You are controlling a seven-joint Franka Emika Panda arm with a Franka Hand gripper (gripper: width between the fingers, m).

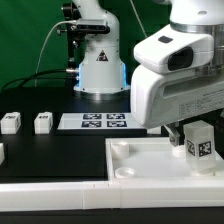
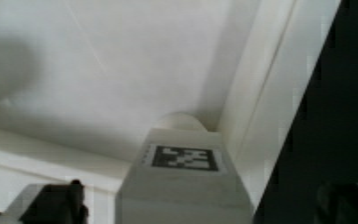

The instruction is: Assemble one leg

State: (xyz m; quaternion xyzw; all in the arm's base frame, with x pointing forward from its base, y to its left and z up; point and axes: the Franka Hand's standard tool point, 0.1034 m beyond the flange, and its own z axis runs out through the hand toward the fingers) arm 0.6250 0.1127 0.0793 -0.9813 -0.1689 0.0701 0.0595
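1. Counter (image 1: 40, 150): black, flat, and carried every item listed below.

2. Arm (image 1: 100, 60): white Franka. Its base stood at the back centre of the exterior view. Its bulky white wrist housing (image 1: 175, 80) filled the upper part of the exterior view's right.

3. Tray-like part (image 1: 130, 172): large, flat and white with a raised rim. It lay along the near edge of the counter and reached to the exterior view's right. The wrist view showed its pale floor and two rim walls meeting at a corner.

4. Marker board (image 1: 105, 121): thin and white with several black tags. It lay flat in front of the arm base, well apart from the tray-like part.

5. Gripper (image 1: 192, 136): hung under the wrist housing, above the tray-like part. In the wrist view its dark fingers (image 2: 51, 205) stood one on each side of the leg. The gripper was open, and the pads did not press on the leg.

6. Leg (image 1: 200, 143): small white squarish post, upright, tag facing the exterior camera. It sat between the fingers over the exterior view's right part of the tray-like part. The wrist view placed it (image 2: 185, 175) just beside the rim corner. Contact with the tray floor could not be told.

7. Spare legs, two alike (image 1: 11, 122) (image 1: 43, 122): stood side by side on the counter at the exterior view's left, each apart from the other.
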